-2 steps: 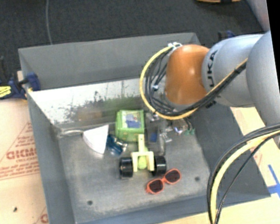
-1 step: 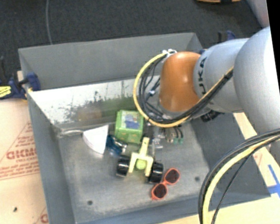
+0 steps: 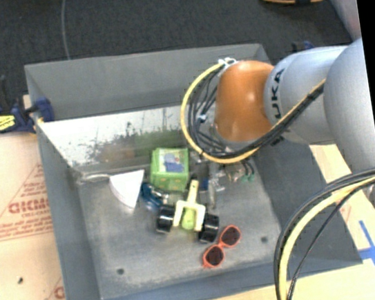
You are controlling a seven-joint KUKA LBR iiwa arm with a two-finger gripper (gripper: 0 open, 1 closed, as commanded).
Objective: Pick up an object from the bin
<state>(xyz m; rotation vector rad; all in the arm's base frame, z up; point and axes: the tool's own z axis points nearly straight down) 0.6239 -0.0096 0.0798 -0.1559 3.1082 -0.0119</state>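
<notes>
- Camera view: the arm comes in from the right, and its orange wrist cover hangs over the upper right part of the grey bin.
- The end effector sits low under that cover, near the middle of the bin floor. The cover and cables screen it, so I cannot tell whether it is open or shut. Nothing can be seen held in it.
- The nearest thing is a pale-yellow toy piece, just left of and below the end effector. Its narrow upper tip reaches almost to the end effector, but whether they touch is unclear.
- Its long axis runs from upper right to lower left. 2 black wheels lie against it, 1 at its lower left and 1 at its lower right.
- A green cube lies left of the end effector and slightly above it, close by.
- A blue thing and a white piece lie further left. The red sunglasses lie below, apart from the end effector.
- Judgement: the pale-yellow piece is the likeliest pick. The move turns on a small shift left and toward the near wall, closing across the piece's slanted axis.
</notes>
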